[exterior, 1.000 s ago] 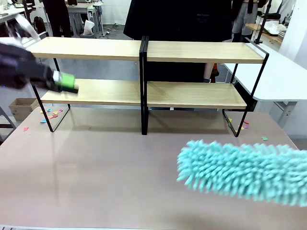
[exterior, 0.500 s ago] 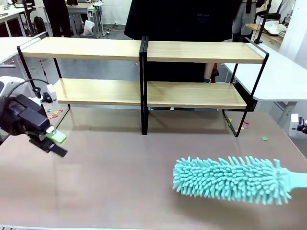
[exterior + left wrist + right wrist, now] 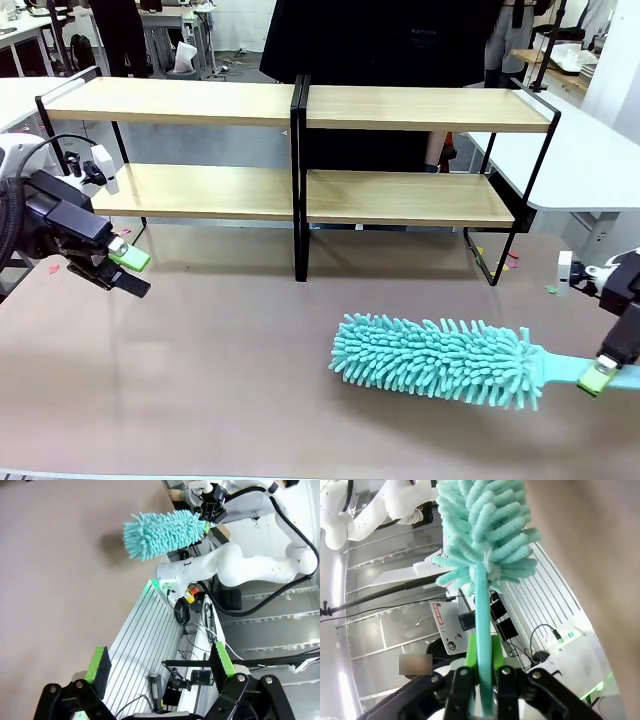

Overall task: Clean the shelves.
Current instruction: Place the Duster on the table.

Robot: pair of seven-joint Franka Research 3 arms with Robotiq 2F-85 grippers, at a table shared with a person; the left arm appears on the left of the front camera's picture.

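The shelves (image 3: 400, 108), two joined two-tier racks of light-wood boards in black frames, span the far side of the table. A teal fluffy duster (image 3: 435, 360) lies low over the table at the front right. Its handle is held in my right gripper (image 3: 603, 375), which is shut on it at the right edge. In the right wrist view the green pads (image 3: 471, 652) clamp the teal handle, and the duster head (image 3: 482, 530) rises above. My left gripper (image 3: 125, 270) hovers open near the left end of the lower board, its pads (image 3: 97, 662) wide apart. The duster (image 3: 162, 532) lies far off.
The beige tabletop (image 3: 200, 380) stretches in front of the shelves. Small coloured paper scraps (image 3: 108, 240) lie by the left shelf leg and by the right one (image 3: 510, 260). A person in black (image 3: 380, 40) stands behind the shelves. A white table (image 3: 580, 160) adjoins at right.
My left gripper dropped from the lower board's left end to beside the table's left edge. The duster swung leftward and lower, and my right gripper came into the picture at the right.
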